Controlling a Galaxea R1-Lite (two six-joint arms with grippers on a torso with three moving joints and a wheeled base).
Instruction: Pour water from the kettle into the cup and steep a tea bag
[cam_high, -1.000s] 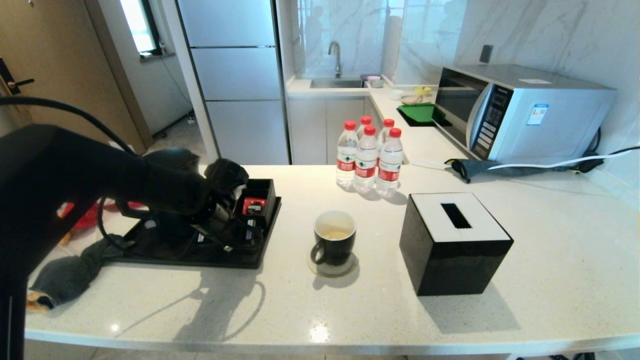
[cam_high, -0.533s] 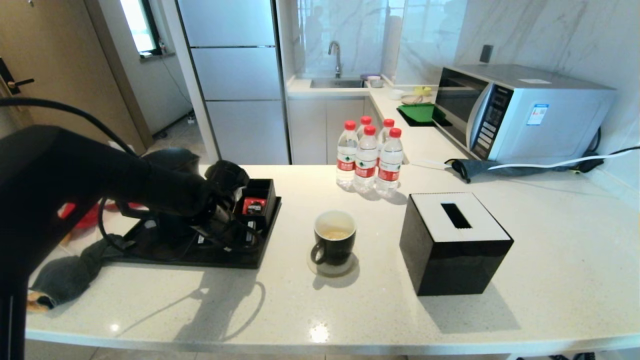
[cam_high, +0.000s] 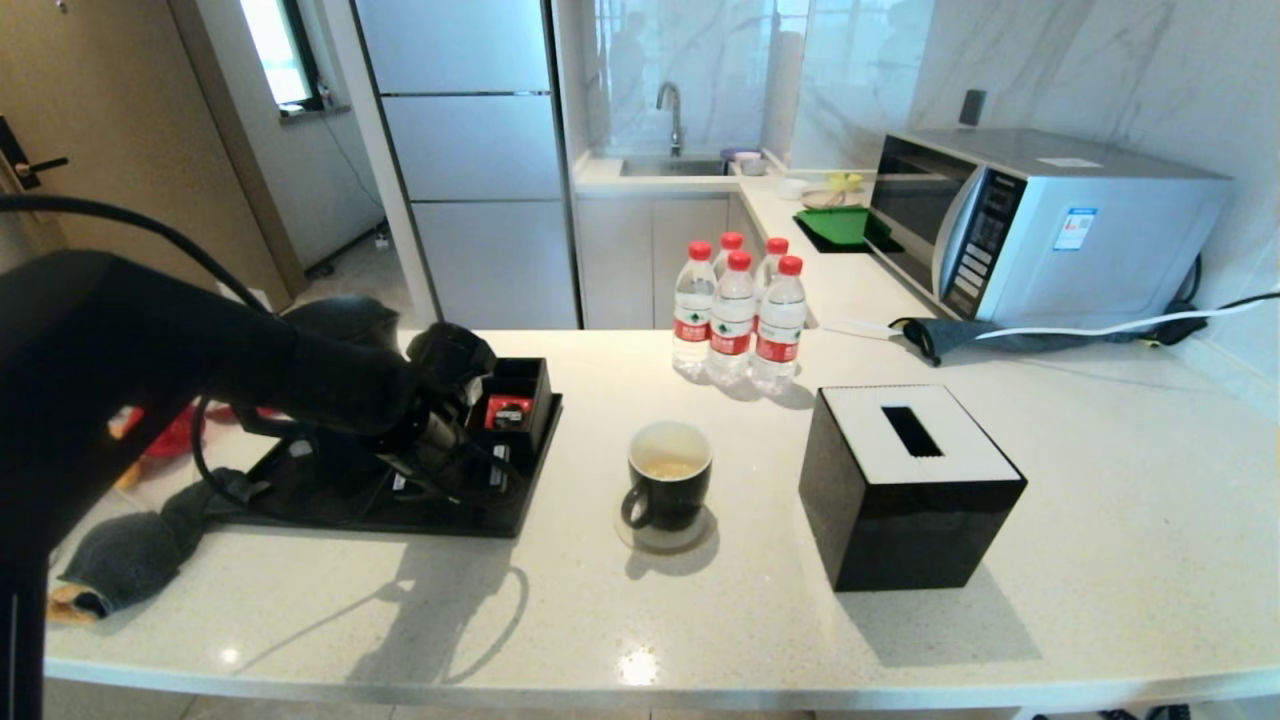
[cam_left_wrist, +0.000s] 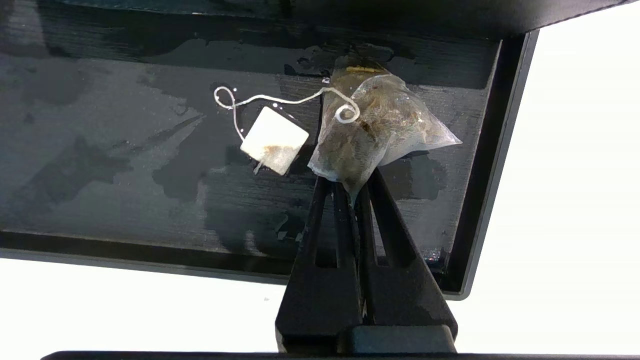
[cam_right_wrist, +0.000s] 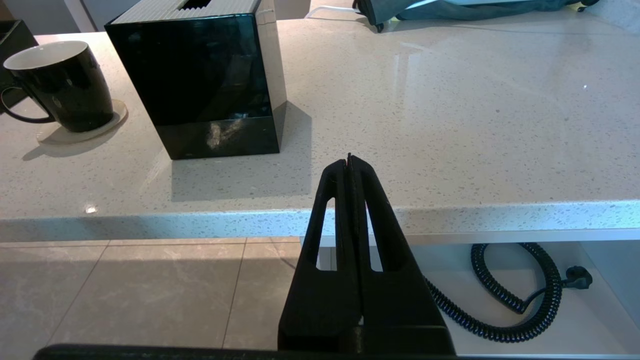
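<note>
My left gripper (cam_left_wrist: 350, 189) is shut on a bottom corner of the wet tea bag (cam_left_wrist: 380, 127), just over the wet black tray (cam_left_wrist: 100, 150). The bag's string and white tag (cam_left_wrist: 274, 140) lie on the tray. In the head view this gripper (cam_high: 468, 468) hovers at the tray's right part, left of the cup (cam_high: 668, 485). The cup stands on a round coaster with pale yellowish water (cam_high: 670, 467) inside. My left arm hides most of the kettle; only its rounded black top (cam_high: 345, 312) shows. My right gripper (cam_right_wrist: 349, 161) is shut and empty, low before the counter's front edge.
A black tissue box (cam_high: 905, 485) stands right of the cup. Several red-capped bottles (cam_high: 735, 315) are behind it, a microwave (cam_high: 1040, 225) at the back right. A compartment box with a red packet (cam_high: 508, 410) sits on the tray. A grey cloth (cam_high: 130, 555) lies at the left edge.
My left arm has edged slightly to the left over the tray with the tea bag still held. Nothing else has moved.
</note>
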